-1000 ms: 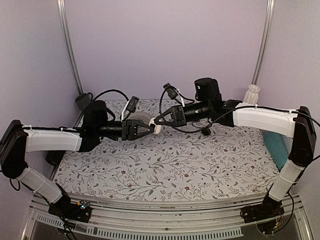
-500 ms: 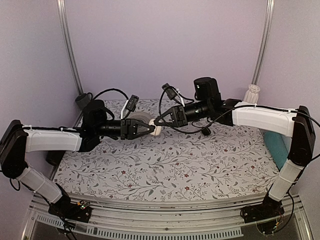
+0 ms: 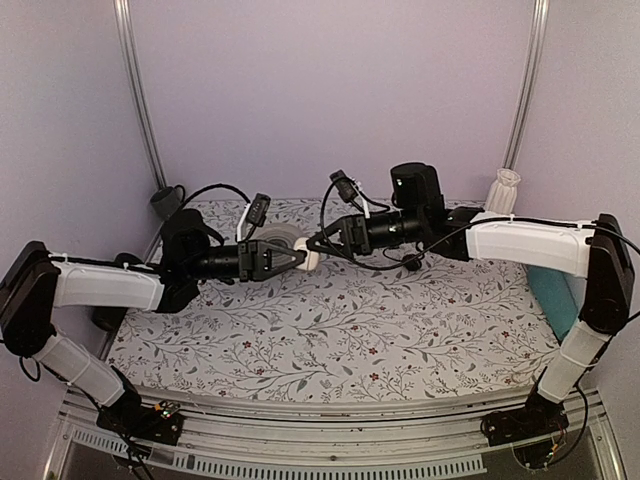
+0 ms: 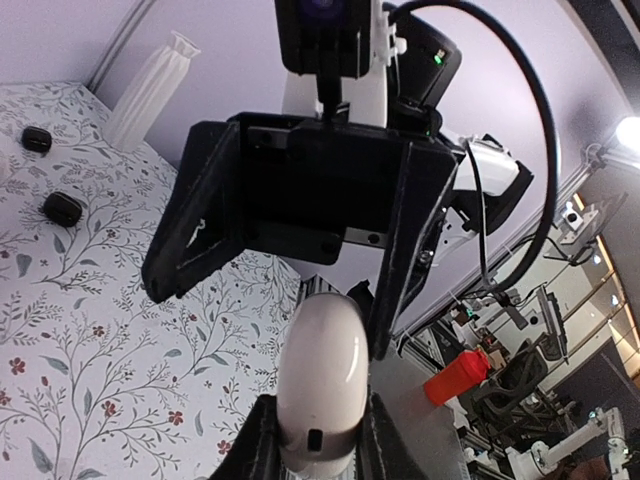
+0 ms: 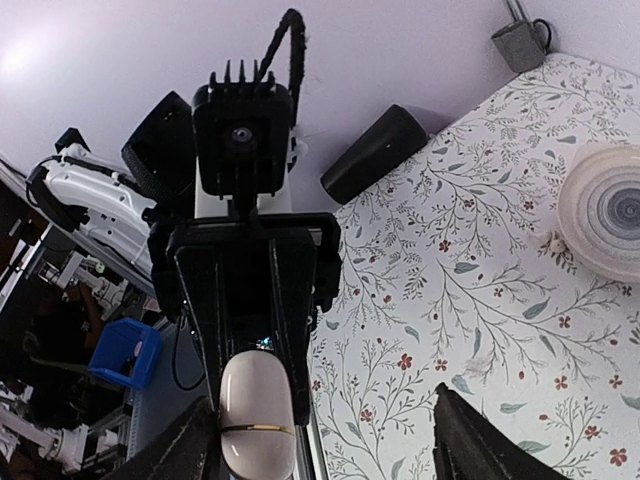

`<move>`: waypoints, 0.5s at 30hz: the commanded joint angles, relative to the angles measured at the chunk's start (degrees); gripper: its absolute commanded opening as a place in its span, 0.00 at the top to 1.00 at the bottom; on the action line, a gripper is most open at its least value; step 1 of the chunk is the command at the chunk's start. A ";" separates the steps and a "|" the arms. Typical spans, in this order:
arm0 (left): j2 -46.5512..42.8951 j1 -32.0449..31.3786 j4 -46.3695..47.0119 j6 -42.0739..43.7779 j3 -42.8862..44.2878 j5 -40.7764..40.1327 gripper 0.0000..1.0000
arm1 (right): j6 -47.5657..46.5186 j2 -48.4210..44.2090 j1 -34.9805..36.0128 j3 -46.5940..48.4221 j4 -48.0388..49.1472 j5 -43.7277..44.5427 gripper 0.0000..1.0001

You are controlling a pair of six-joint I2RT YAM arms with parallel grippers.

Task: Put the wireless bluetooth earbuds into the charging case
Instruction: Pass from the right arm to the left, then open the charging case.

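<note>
The left pincer pinches the charging case by its sides; it looks light and slippery. The right pincer gapes wide.

A round white roll lies on the flowered tabletop just behind the left hand; two small black pieces and a white ribbed vase sit well beyond it.
</note>
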 commanded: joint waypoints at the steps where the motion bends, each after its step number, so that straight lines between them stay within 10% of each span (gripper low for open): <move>1: -0.69 0.69 6.81 -3.15 -1.93 -4.01 1.00 | 3.82 -4.12 -0.04 -4.38 6.49 5.89 0.22; 15: 0.16 1.13 21.06 -12.35 -5.85 -10.62 1.00 | 11.60 -6.43 2.21 -10.03 15.53 14.09 0.14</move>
